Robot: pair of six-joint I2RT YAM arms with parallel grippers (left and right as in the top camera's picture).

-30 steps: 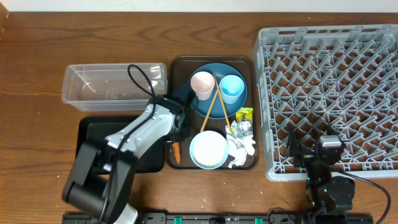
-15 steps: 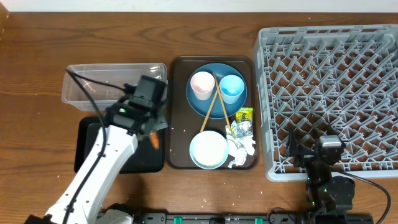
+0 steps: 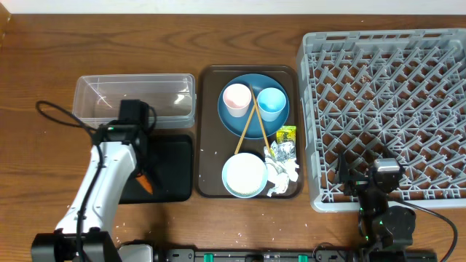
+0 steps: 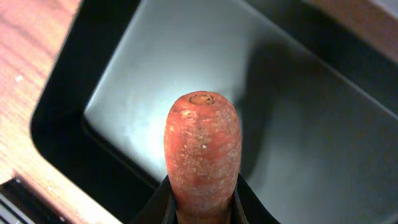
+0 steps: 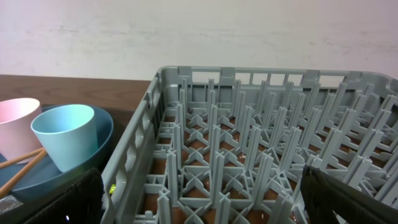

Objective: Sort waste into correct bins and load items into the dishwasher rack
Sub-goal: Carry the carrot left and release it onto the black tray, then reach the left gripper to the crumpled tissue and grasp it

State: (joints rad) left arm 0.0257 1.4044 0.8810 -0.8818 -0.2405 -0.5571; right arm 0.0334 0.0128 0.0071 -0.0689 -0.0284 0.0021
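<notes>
My left gripper [image 3: 140, 175] is shut on the small orange carrot [image 3: 145, 183], holding it above the shallow black tray [image 3: 171, 166]. In the left wrist view the carrot [image 4: 203, 149] sticks out between the jaws, over the tray floor [image 4: 298, 118]. The clear tub [image 3: 135, 98] stands just behind. The dishwasher rack [image 3: 386, 102] fills the right side. My right gripper [image 5: 214, 202] hovers open at its near edge, holding nothing. The dark-blue plate [image 3: 244, 120] carries the pink cup [image 3: 237, 98], light-blue cup [image 3: 271, 102] and chopsticks [image 3: 256, 105].
A brown serving tray [image 3: 209, 109] holds the plate, the pale-blue bowl [image 3: 244, 175], crumpled white paper [image 3: 285, 177], foil wrapper [image 3: 280, 153] and yellow-green packet [image 3: 287, 134]. Bare wood lies left of the bins.
My left arm has swung left from the brown tray's edge, carrying the carrot over the black tray. The right arm has not moved.
</notes>
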